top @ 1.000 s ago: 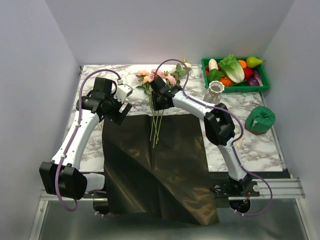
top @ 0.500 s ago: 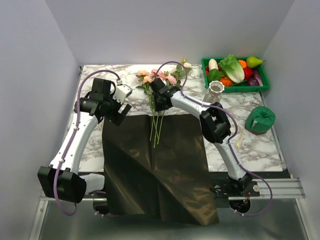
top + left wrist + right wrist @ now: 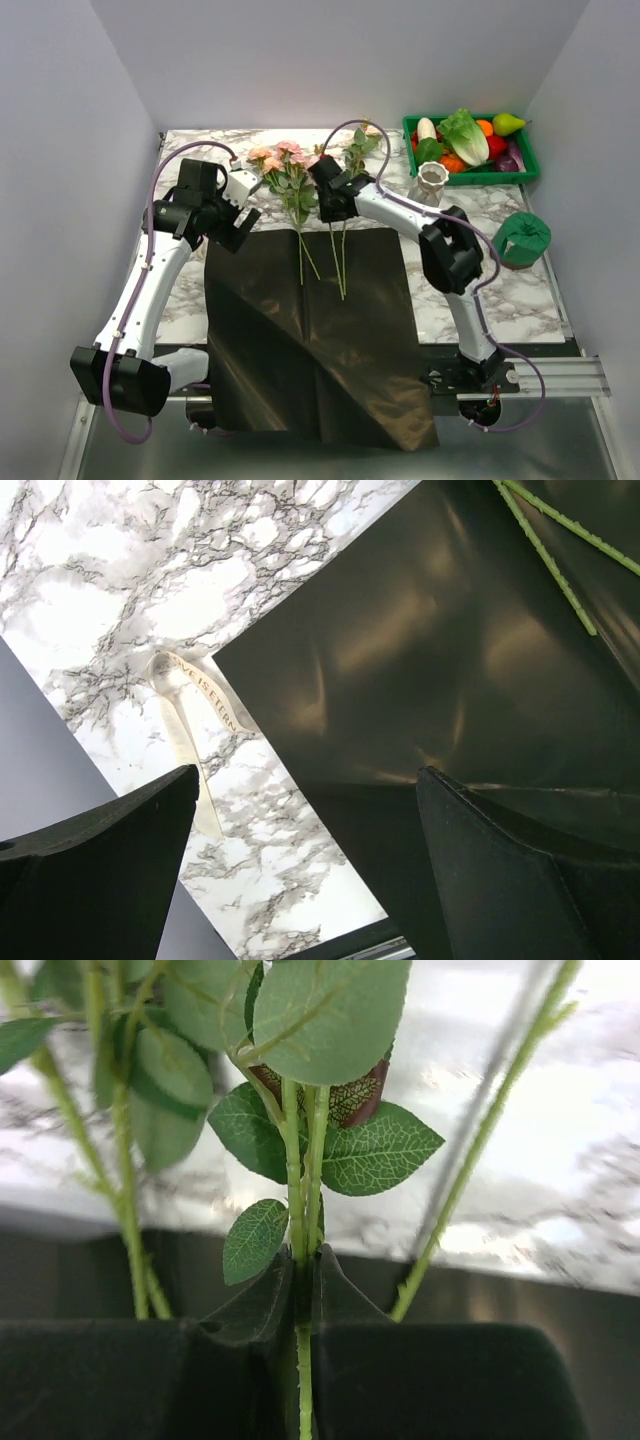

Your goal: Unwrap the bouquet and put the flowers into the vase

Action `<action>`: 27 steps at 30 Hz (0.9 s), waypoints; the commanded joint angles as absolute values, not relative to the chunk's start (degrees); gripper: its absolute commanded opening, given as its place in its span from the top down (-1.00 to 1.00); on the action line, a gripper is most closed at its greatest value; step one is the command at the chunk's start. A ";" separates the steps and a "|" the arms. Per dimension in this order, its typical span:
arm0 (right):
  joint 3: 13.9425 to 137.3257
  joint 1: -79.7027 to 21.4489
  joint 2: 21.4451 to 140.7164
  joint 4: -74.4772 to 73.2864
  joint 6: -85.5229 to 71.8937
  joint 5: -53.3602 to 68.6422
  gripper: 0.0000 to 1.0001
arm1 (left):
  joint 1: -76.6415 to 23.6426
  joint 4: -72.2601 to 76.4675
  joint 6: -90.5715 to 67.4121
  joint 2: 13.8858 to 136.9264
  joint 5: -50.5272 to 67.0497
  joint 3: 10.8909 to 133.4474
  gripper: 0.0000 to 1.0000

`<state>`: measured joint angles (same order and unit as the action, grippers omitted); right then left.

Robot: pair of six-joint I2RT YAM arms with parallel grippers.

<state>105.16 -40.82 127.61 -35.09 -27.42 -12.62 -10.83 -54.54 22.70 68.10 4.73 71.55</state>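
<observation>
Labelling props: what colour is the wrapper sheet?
Glossy black; wrapper sheet shows best in top external view.

Looking down past the left gripper (image 3: pixel 308 775), its two dark fingers (image 3: pixel 110 860) stand wide apart at the bottom corners with nothing between them. Below lies a white marble table (image 3: pixel 150 570). A glossy black wrapper (image 3: pixel 420 650) is spread flat across the right side. A cream ribbon (image 3: pixel 190 705) with printed lettering lies on the marble by the wrapper's corner. Two thin green stems (image 3: pixel 545 550) cross the wrapper at the top right.
</observation>
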 commanded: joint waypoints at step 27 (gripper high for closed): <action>84.11 -33.59 72.78 22.15 17.76 -40.87 0.99 | -10.37 -55.63 19.51 66.97 6.77 71.19 -0.97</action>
